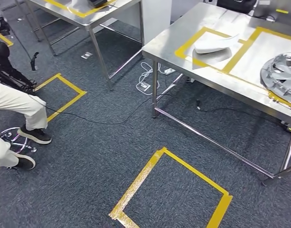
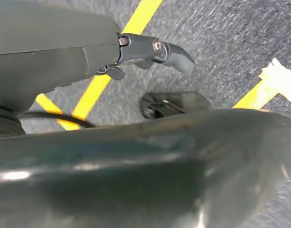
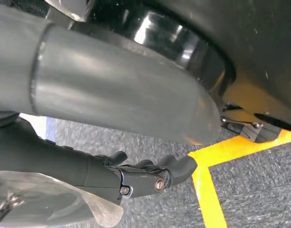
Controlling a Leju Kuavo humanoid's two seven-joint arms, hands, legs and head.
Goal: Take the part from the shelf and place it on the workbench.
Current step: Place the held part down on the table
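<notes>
Before me stood two steel tables (image 1: pixel 162 45), the nearer bearing one white part (image 1: pixel 212 43) and one grey wheel cover (image 1: pixel 280 76); two yellow tape squares (image 1: pixel 172 190) marked my floor; one seated person (image 1: pixel 18 107) waited.

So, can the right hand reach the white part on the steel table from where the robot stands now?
Probably not yet. The right hand hangs low over the carpet, while the white part lies far ahead on the steel table. Open carpet separates them, so the robot would likely have to walk closer first.
</notes>
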